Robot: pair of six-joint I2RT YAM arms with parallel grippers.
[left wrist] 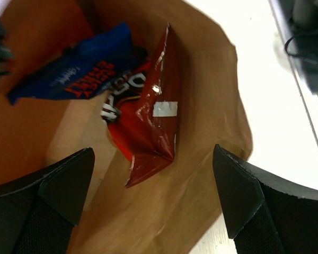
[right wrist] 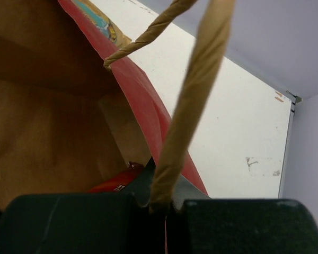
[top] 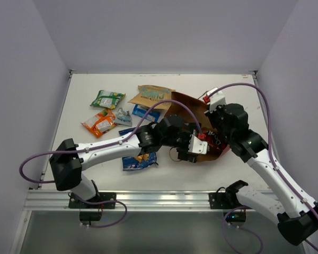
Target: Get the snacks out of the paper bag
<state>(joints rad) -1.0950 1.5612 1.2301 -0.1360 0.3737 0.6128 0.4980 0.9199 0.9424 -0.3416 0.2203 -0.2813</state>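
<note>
White table (top: 175, 177), pale walls (top: 159, 32) hugging three edges. Paper bag (top: 188, 106) lay right of centre, loose snacks (top: 108, 111) back-left, with open tabletop near the front edge. Left gripper (left wrist: 151, 180) was spread wide in the bag's mouth over a red chip bag (left wrist: 148, 121). Right gripper (right wrist: 159, 203) pinched the handle (right wrist: 193, 106).

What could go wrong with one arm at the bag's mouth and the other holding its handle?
The right gripper grips only the thin handle, which might tear or slip, letting the paper bag sag. The left gripper, open in front of the red packet, could pinch the bag's wall too, or drag the blue packet along.
</note>
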